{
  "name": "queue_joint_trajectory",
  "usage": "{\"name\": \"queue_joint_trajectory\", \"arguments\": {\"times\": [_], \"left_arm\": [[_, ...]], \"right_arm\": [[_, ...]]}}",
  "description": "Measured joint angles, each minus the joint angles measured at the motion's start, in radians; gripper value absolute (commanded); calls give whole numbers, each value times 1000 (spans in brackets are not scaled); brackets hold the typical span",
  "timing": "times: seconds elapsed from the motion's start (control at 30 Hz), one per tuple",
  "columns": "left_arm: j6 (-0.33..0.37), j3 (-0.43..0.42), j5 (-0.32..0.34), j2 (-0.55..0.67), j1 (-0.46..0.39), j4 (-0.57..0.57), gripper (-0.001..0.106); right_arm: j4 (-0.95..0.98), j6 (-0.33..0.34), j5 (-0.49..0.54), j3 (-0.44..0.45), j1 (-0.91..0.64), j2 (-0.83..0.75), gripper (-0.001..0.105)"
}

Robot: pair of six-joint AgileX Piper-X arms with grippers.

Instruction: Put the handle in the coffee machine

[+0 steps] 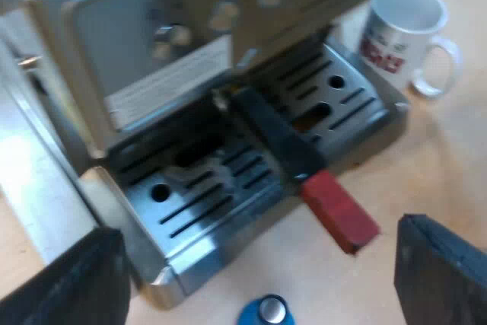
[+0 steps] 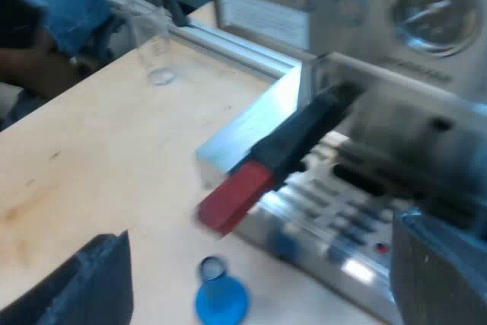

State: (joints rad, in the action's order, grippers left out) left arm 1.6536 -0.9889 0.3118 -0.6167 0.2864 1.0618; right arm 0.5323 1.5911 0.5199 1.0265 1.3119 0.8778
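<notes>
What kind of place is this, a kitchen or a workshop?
Probably a lab bench set up for coffee making: an espresso machine and a mug stand on a plain wooden table, with a measuring glass.

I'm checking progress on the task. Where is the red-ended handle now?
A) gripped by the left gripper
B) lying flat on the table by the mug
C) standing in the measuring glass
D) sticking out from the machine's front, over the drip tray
D: the handle juts from the front of the espresso machine, above the drip tray.
</notes>
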Motion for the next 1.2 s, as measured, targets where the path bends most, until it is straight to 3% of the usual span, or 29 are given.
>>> {"name": "queue_joint_trajectory", "arguments": {"times": [0.17,0.37,0.4,0.73,0.93,1.07,1.2], "left_arm": [[-9,0,0,22,-59,0,73],[-39,-65,0,25,-121,-3,73],[-41,-77,0,25,-134,-12,73],[-58,-108,9,25,-249,-22,73],[-59,-108,93,25,-361,-22,73],[-9,-108,111,25,-369,-22,73],[38,-108,184,25,-369,-22,73]], "right_arm": [[68,0,-10,44,-73,0,71],[225,0,-106,136,-276,-2,71],[255,0,-135,161,-368,-2,71],[318,60,-287,172,-729,-111,71],[412,118,-353,172,-931,-181,71],[479,151,-374,172,-1029,-217,71],[548,184,-385,172,-1128,-256,71]]}}
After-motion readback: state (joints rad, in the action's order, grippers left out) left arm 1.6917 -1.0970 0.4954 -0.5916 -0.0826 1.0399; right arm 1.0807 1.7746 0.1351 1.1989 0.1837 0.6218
